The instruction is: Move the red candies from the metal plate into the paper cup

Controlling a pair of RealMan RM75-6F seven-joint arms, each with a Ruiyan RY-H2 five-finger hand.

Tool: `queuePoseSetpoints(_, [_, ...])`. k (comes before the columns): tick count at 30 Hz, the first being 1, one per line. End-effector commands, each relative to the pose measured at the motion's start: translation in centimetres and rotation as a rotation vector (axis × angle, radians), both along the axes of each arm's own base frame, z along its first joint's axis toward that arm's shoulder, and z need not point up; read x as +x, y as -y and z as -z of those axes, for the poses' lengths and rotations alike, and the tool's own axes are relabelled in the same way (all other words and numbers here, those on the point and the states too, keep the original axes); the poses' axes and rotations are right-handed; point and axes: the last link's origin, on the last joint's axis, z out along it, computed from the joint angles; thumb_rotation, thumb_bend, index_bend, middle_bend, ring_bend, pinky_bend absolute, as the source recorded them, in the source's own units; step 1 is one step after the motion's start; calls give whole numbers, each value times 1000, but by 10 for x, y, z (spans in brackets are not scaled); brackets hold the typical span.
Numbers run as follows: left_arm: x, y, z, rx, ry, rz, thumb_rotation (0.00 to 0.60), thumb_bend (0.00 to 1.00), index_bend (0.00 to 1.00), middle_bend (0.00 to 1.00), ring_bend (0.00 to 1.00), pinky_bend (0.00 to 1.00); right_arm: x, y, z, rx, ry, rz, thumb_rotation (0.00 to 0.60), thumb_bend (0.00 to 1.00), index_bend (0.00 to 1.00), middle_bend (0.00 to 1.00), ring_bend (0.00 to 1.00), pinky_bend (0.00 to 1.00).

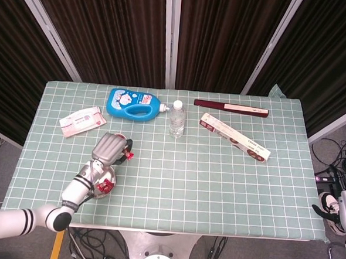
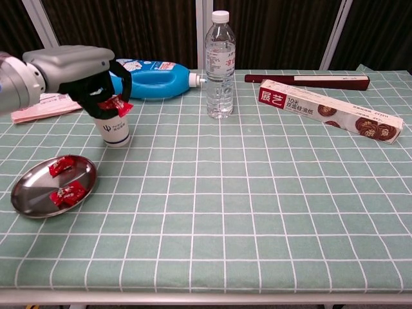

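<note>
Now the left hand pinches one red candy above the paper cup; two wrapped candies wait in the metal plate.

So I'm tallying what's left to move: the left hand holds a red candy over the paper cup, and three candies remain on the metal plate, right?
Not quite. The chest view shows two red candies left on the metal plate, not three. The rest holds: the left hand pinches a red candy in its fingers just above the paper cup.
</note>
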Motion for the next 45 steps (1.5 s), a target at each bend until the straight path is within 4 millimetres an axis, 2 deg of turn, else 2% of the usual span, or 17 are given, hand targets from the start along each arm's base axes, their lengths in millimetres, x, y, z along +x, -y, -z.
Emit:
queuePoseSetpoints(1, [2, -22, -3, 32, 6, -45, 600, 416, 612, 961, 996, 1000, -1, 0, 0, -1, 0, 3, 600, 33, 0, 147, 0, 350])
queuePoseSetpoints(12, [-14, -30, -1, 10, -77, -98, 600, 413, 552, 951, 996, 1000, -2, 1, 0, -1, -1, 8, 600, 32, 0, 147, 0, 350])
queuePoseSetpoints(31, [-17, -23, 0, -4, -218, -69, 600, 419, 470, 932, 990, 1000, -1, 0, -1, -5, 4, 2, 600, 33, 0, 154, 4, 356])
queuePoseSetpoints(35, [-16, -20, -1, -6, -226, -65, 600, 420, 414, 928, 990, 1000, -1, -1, -1, -6, 5, 2, 600, 32, 0, 156, 5, 358])
queuePoseSetpoints(41, [-16, -13, -12, 14, -196, -67, 600, 422, 306, 917, 985, 1000, -1, 0, -1, -7, 6, -3, 600, 33, 0, 156, 6, 358])
queuePoseSetpoints(45, [-17, -5, -32, 63, -99, -80, 600, 422, 275, 905, 978, 1000, -1, 0, -2, -10, 6, -4, 600, 33, 0, 156, 6, 358])
